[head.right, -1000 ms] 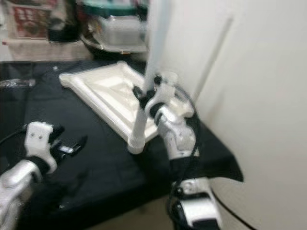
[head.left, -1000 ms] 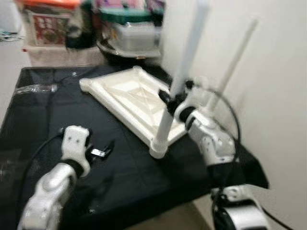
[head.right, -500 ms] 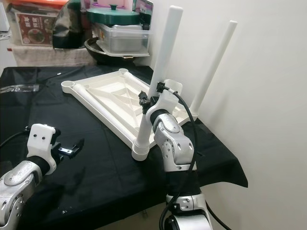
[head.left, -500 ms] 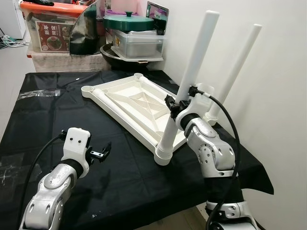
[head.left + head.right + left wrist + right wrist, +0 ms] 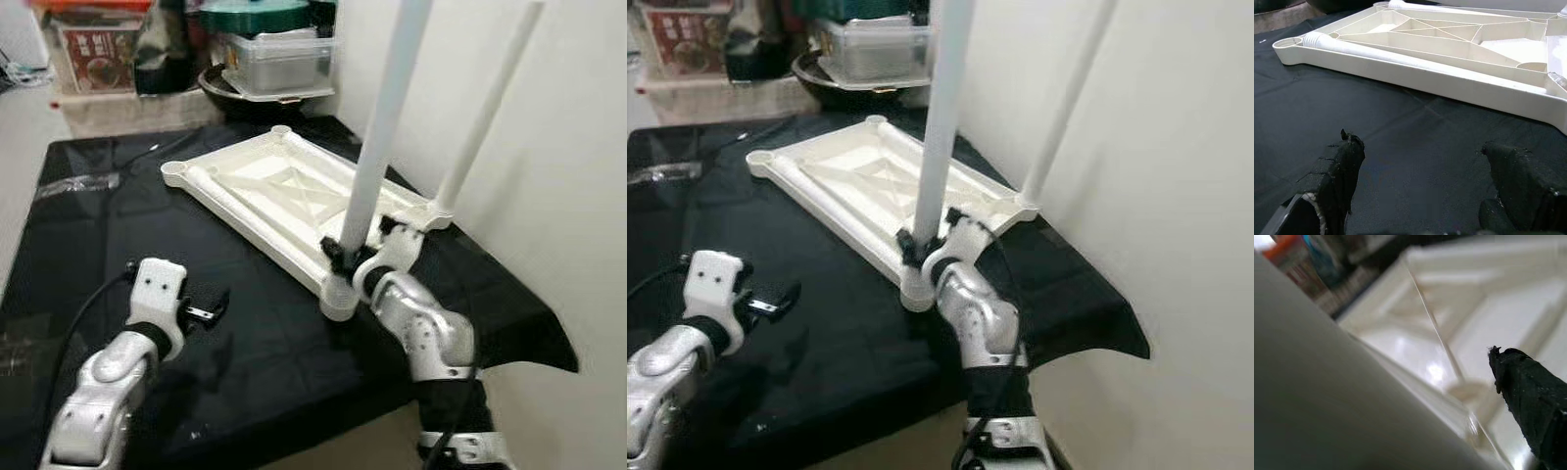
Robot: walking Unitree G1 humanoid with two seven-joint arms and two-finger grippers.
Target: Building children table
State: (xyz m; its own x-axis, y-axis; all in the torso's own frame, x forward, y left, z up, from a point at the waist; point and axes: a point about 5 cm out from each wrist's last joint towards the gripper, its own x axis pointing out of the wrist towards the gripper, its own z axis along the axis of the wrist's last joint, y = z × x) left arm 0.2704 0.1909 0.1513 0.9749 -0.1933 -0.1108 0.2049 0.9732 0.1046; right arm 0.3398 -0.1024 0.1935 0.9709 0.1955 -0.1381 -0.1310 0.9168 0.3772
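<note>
Seating the near leg (image 5: 377, 147) squarely in its corner socket of the upturned tabletop (image 5: 284, 191) on the black desk (image 5: 78, 235) calls for the right end effector (image 5: 345, 257) (open low around it) pushing straight down, left end effector (image 5: 1425, 181) apart, idle.
</note>
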